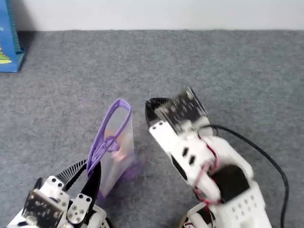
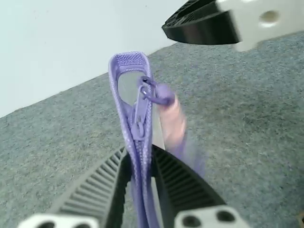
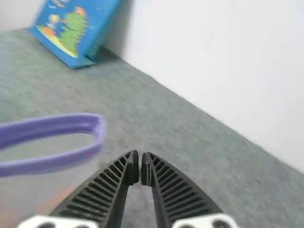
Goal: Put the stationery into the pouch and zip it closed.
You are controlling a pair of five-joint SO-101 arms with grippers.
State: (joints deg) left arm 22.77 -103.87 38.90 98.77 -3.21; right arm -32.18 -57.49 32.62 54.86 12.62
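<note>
Both are clenching: left gripper [image 2: 141,159] is squeezing the pouch [image 2: 124,62] edge; right gripper [image 3: 140,167] is holding nothing, just beside it.

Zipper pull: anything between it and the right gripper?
Nothing visible. The right gripper is shut and empty beside the open end of the pouch; the zipper pull is exposed. The left gripper holds the other end.

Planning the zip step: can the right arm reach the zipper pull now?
Probably yes: right gripper sits beside the pouch, nothing between it and the zipper pull; left gripper holds the pouch.
</note>
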